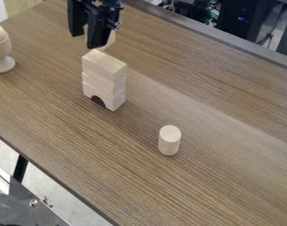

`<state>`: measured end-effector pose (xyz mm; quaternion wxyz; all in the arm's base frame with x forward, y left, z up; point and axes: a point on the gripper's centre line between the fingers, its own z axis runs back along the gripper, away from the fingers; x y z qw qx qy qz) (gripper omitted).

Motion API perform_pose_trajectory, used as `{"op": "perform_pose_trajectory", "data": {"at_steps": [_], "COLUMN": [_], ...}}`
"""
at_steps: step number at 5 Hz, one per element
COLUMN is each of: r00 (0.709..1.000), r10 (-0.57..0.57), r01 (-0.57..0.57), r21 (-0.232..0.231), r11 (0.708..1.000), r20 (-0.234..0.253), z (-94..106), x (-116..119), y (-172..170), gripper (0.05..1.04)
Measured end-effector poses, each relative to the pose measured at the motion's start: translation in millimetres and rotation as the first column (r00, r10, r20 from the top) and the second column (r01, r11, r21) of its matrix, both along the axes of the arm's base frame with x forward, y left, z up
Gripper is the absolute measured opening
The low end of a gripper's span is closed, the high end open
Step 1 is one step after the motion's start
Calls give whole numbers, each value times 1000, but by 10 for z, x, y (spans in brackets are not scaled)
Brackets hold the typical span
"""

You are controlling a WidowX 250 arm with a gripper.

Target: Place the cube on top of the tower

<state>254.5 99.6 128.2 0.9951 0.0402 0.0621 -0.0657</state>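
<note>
At the upper left the black gripper [88, 28] hangs over the work surface, just above and behind the tower in this view. Pale wood, apparently the cube [111, 40], shows behind and to the right of the gripper's lower part, which hides much of it. Whether the cube is held or stands on the table cannot be told. The tower [104, 79] stands upright left of centre, an arch block at its base with its dark opening facing the near side and flat rectangular blocks stacked above. Its top face is bare, apart from the gripper.
A light wooden cylinder [169, 140] stands upright to the right and nearer than the tower. A round-topped wooden cup shape on a foot [1, 49] stands at the left edge. The wooden table [222, 172] has its near edge running diagonally at lower left.
</note>
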Motion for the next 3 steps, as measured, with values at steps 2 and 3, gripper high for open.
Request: {"op": "perform_pose_trajectory", "data": {"at_steps": [2, 3], "r00": [1000, 1000], "r10": [15, 18], "r01": [-15, -18], "r21": [3, 1], "r11": [1000, 1000], "r20": [1, -4], "z": [-29, -54], "x": [-8, -1], "y": [-5, -18], "gripper": [547, 547]}}
